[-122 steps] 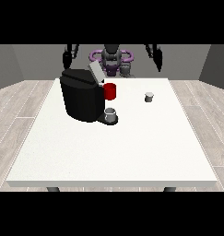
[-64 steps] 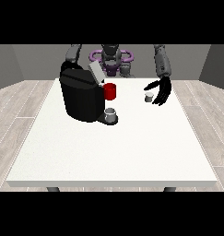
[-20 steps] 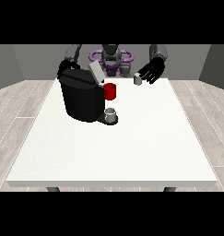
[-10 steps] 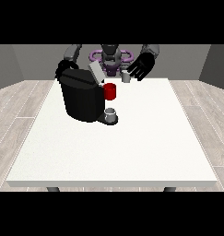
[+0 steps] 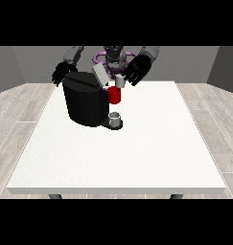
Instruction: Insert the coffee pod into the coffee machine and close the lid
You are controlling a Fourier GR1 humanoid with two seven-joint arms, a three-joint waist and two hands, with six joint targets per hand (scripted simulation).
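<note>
From my remote desk, the hand at the view's left (image 5: 62, 74), fingers unreadable, is held in the air beside the coffee machine (image 5: 87, 98), while the hand at the view's right (image 5: 137, 70) pinches the coffee pod (image 5: 120, 81) above the open lid (image 5: 100, 75), where I judge a tilt could jam it.

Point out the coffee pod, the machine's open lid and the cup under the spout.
coffee pod (image 5: 120, 81), front view, its pale side, at the hand at the view's right (image 5: 138, 70).
lid (image 5: 100, 74), front view, middle of the raised grey flap.
cup (image 5: 115, 117), front view, its side wall.
</note>
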